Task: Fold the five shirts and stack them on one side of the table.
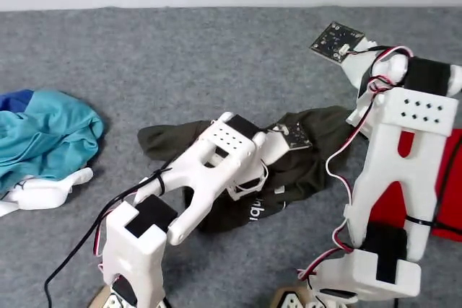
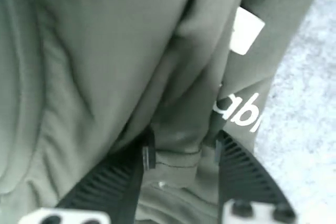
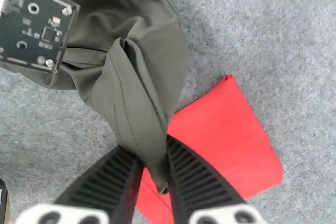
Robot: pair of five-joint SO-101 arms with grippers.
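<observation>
Left wrist view: left claw (image 2: 181,153) narrowed onto a fold of the olive shirt (image 2: 105,66); more cloth bunches ahead of it.

Right wrist view: right claw (image 3: 152,169) nearly closed, pinching that shirt's hem; folded red shirt (image 3: 220,129) lies just beneath and could get dragged.

High view: the olive shirt's long axis runs claw to claw across the desk (image 1: 180,55). Teal shirt (image 1: 43,131) and white shirt (image 1: 43,192) lie together, to the left of the left claw.

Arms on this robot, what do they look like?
The left arm and right arm are blocky white plastic shells with black blocks at the joints. Red, white and black wires loop along them. Their fingers are black and ribbed.
</observation>
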